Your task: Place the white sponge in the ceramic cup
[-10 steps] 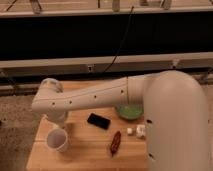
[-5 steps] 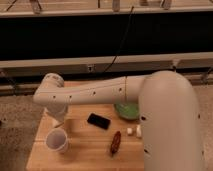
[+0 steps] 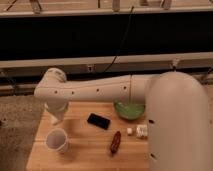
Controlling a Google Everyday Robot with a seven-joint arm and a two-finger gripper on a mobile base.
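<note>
Gripper [image 3: 56, 119] is hanging at the end of the long white arm [image 3: 95, 90], just above and behind the ceramic cup [image 3: 56, 140], near the far left part of the counter [image 3: 85, 150]. Whether it is clenched, released or grasping anything I cannot tell, since the wrist is hiding its tip.

One ceramic cup is standing upright on the counter with its mouth showing pale. To the right of the cup, well apart, a small off-white block is lying beside the robot's body; I am taking this as the cap end of a white bottle [image 3: 130, 131], with its slightly larger body just beside it, half hidden. Neither of the two is the sponge.

Judging from this, I cannot tell whether the sponge is in the gripper, nor so whether the pick-up step is done. If it is, the next move calls for the gripper travelling over the cup, coming down and opening.

Counting: one cup, one black phone, one reddish-brown object, one green bowl [image 3: 129, 109] behind one white bottle; the white sponge I cannot make out for certain.
</note>
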